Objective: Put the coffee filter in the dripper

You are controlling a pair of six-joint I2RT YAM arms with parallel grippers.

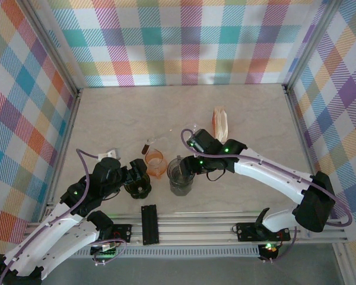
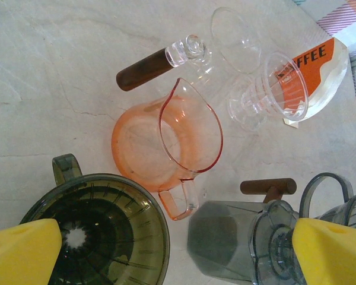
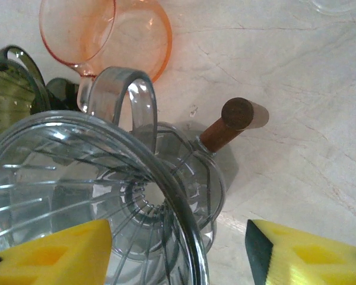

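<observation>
The filter pack point(image 1: 221, 122), pale paper with an orange label, stands on the marbled table point(image 1: 255, 107), far and right of the glassware. Clear glass partly hides it in the left wrist view. The left claw point(image 2: 177, 252) gapes wide above a ribbed dark-green dripper point(image 2: 101, 231). The right claw point(image 3: 178, 255) is parted at the rim of a clear ribbed dripper point(image 3: 77, 178).

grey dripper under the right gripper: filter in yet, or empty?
Empty. In the right wrist view the dripper shows bare ribs down to its open centre hole, with no paper inside.
</observation>
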